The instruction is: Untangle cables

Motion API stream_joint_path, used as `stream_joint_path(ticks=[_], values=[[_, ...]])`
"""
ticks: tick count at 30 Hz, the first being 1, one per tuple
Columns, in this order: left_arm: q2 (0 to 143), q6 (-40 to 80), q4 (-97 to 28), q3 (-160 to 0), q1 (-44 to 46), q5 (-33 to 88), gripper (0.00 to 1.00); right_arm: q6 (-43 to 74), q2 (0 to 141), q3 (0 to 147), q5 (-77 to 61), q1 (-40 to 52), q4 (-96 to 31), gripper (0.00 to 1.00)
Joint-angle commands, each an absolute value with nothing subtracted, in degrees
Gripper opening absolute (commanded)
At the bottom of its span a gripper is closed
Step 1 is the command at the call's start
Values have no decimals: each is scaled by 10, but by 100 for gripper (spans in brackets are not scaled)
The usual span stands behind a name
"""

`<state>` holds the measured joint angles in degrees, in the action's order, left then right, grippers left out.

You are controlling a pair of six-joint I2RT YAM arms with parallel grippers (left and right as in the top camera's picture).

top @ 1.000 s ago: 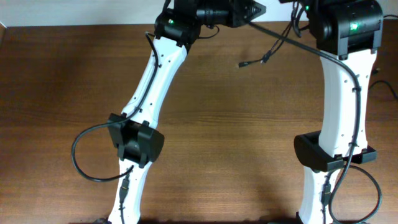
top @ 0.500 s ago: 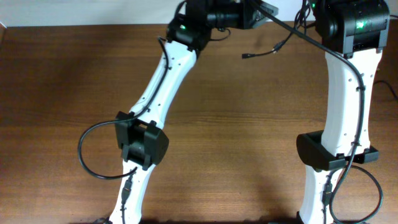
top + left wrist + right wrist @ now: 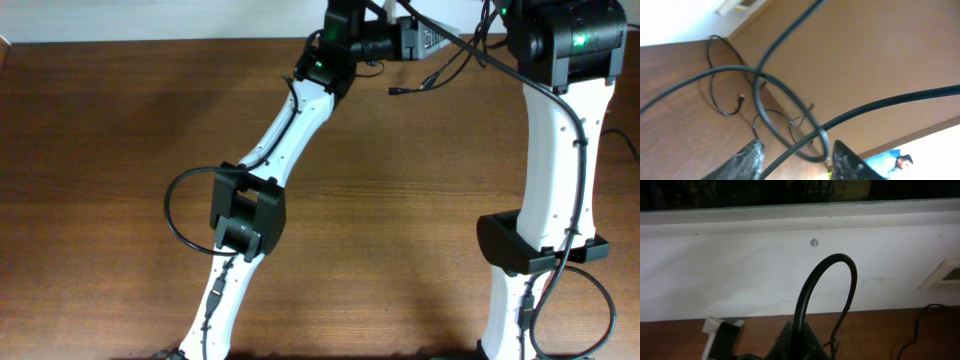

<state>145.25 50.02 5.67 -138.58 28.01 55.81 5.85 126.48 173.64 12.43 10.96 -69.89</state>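
Observation:
My right arm's own black wire [image 3: 470,52] runs across in front of my left gripper above the table's far edge. A thinner cord with a small plug end [image 3: 420,82] hangs from my right gripper. My left gripper [image 3: 435,38] is open. In the left wrist view its fingers [image 3: 797,150] straddle a thick black cable [image 3: 790,107] that loops in front of them. Thin cords [image 3: 722,102] lie in loose loops on the wood beyond. My right gripper [image 3: 497,15] is mostly hidden in the overhead view. In the right wrist view it [image 3: 800,330] is shut on a black cable [image 3: 832,262] that arches up above the fingers.
The brown wooden table [image 3: 120,140] ends at a white wall [image 3: 740,280] at the far side. A pale frame [image 3: 945,275] is on the wall at right. The left arm's own wire loops out [image 3: 172,215] beside its elbow. A person in blue [image 3: 895,161] is in the background.
My left arm has swung to the right along the far edge, bringing its gripper closer to the right gripper. The right arm and the hanging plug end have barely moved.

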Motion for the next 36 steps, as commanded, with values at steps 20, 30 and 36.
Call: stream_joint_path(ticks=[20,30,36], values=[[1481,575,138,-1386,314,573,0,60,1239,1736,123,129,-732,4],[1481,594,147,-1386,268,626,0,60,1234,1736,127,118,-731,4],[1481,594,145,-1386,252,643,2,60,1234,1736,127,115,-731,4]])
